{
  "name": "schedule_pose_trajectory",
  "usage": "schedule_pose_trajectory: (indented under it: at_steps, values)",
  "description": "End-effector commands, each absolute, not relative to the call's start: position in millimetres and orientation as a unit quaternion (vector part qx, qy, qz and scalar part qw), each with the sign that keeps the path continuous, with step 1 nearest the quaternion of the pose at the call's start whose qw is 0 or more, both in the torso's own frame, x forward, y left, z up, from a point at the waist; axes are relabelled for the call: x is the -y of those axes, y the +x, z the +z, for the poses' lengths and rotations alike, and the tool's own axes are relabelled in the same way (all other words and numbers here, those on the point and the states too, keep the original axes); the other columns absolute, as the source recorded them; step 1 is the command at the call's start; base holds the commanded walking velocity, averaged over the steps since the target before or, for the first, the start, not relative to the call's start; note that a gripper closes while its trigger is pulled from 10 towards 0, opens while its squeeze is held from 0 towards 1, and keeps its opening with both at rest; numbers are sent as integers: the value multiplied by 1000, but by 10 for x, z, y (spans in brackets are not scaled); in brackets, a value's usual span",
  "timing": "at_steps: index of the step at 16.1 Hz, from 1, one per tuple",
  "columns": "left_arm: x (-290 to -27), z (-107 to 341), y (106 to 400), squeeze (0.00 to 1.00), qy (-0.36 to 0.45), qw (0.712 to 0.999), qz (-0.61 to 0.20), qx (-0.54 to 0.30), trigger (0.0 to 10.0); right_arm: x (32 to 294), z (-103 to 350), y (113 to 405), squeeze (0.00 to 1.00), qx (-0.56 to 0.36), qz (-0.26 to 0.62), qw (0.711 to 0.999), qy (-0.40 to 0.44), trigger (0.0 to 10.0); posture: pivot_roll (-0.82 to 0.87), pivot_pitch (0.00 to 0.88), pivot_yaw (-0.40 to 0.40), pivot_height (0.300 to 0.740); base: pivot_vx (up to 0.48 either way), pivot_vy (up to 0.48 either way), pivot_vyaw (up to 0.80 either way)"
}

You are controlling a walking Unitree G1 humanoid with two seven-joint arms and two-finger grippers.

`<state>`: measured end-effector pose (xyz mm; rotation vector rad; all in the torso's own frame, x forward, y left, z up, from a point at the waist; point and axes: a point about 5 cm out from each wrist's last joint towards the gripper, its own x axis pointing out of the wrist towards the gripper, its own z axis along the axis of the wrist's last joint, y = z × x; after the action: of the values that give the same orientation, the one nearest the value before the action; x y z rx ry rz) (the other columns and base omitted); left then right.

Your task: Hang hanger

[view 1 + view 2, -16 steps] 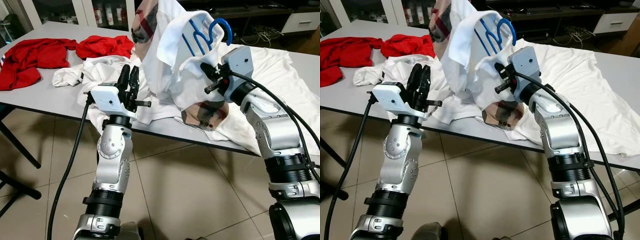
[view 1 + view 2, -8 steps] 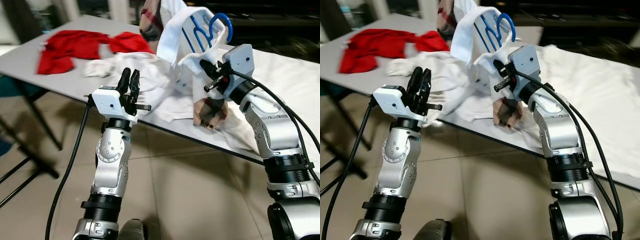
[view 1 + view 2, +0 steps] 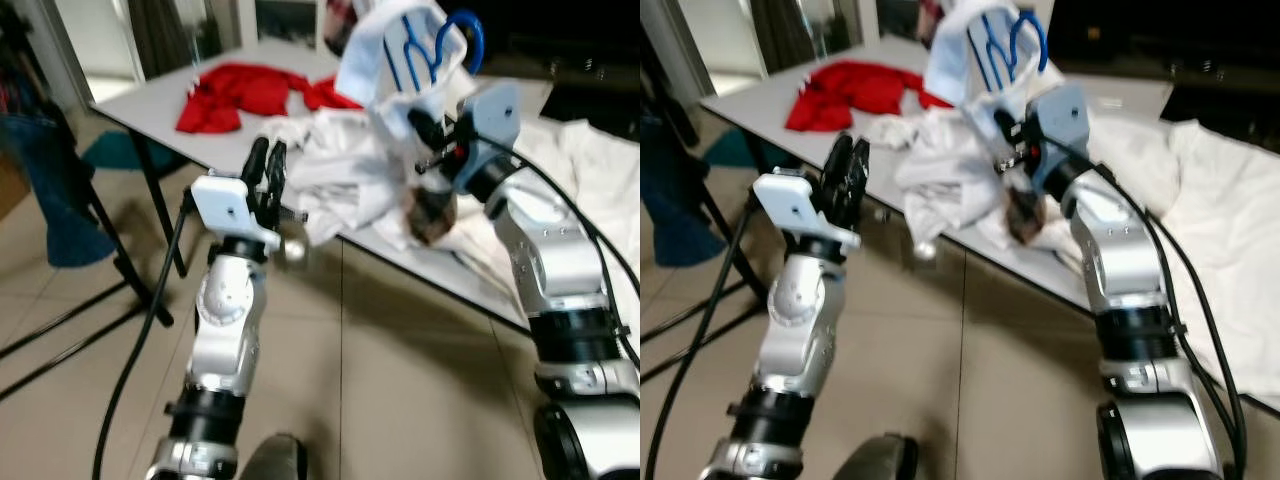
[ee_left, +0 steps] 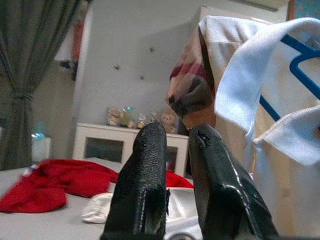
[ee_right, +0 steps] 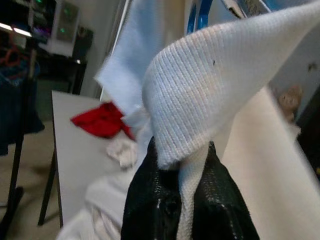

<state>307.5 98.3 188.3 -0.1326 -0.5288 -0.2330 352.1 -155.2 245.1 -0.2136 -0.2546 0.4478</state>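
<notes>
Swinging round since a second ago, the head camera now takes in more floor and a clothes rack on the robot's left, and the grey table [image 3: 165, 118] has slid away toward the upper right; the whole picture is a touch blurred.

On that table lies a big white sheet [image 3: 590, 170] at the right, a heap of white garments [image 3: 335, 175] near the middle edge, and red clothes [image 3: 235, 95] further back on the left.

Up high, the right arm lifts a white shirt [image 3: 400, 55] above the table, with a plaid patch of fabric [image 3: 432, 210] dangling below it. Inside the collar sits the blue hanger [image 3: 468, 38], its hook curling out at the top.

The right gripper [image 5: 187, 200] has its black fingers pressed together on a fold of the shirt's ribbed white cloth, just under the hanger.

The left gripper [image 3: 268, 178] is raised in front of the table edge, clear of the clothes, its fingers [image 4: 142, 185] nearly together with a thin gap, holding nothing.
</notes>
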Motion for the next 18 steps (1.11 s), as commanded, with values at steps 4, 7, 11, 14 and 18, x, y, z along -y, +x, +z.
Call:
schedule_pose_trajectory:
  at_steps: [4,7,11,14,18]
  values:
    - [-959,1902,3053,0,-62,955,-120,264,10000,1461,2718,3492,0,179,238,949,-105,10000,179,0,10,740,0,0,800]
    - [-945,1901,3052,0,-62,955,-121,264,10000,1424,2730,3476,0,183,252,944,-108,10000,179,0,9,740,0,0,800]
    - [-935,1906,3054,0,-61,954,-123,265,10000,1388,2784,3456,0,193,267,937,-112,10000,181,0,8,740,0,0,800]
    - [-934,1913,3060,0,-60,954,-123,267,10000,1381,2819,3450,0,199,271,935,-116,10000,179,0,9,740,0,0,800]
    - [-924,1919,3059,0,-59,953,-127,269,10000,1396,2822,3434,0,196,276,933,-126,10000,175,0,12,740,0,0,800]
